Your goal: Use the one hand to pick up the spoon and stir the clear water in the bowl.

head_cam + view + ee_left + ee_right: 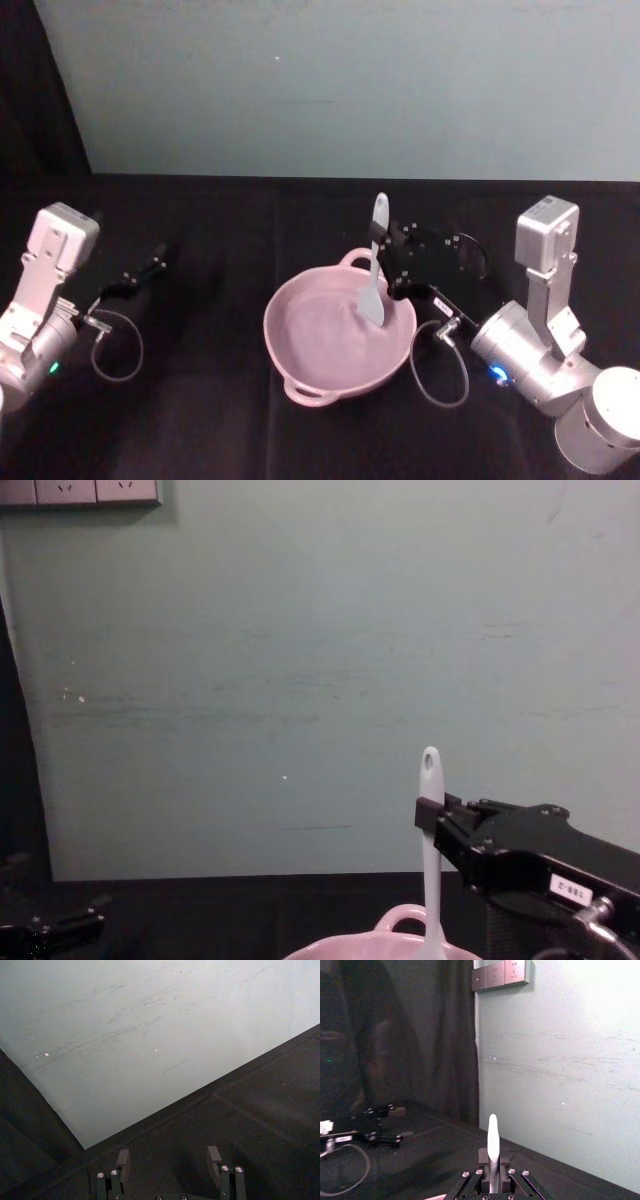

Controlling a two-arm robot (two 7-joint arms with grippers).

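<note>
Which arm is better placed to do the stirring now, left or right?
Right. The right gripper is shut on the slim white plastic spoon, held upright with its scoop down in the pale pink round bowl. The left gripper is open, holds nothing, and sits apart from the bowl.

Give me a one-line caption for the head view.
Right gripper, jaws shut on a slim white plastic spoon standing in the round pale pink bowl; left gripper parked far left.
</note>
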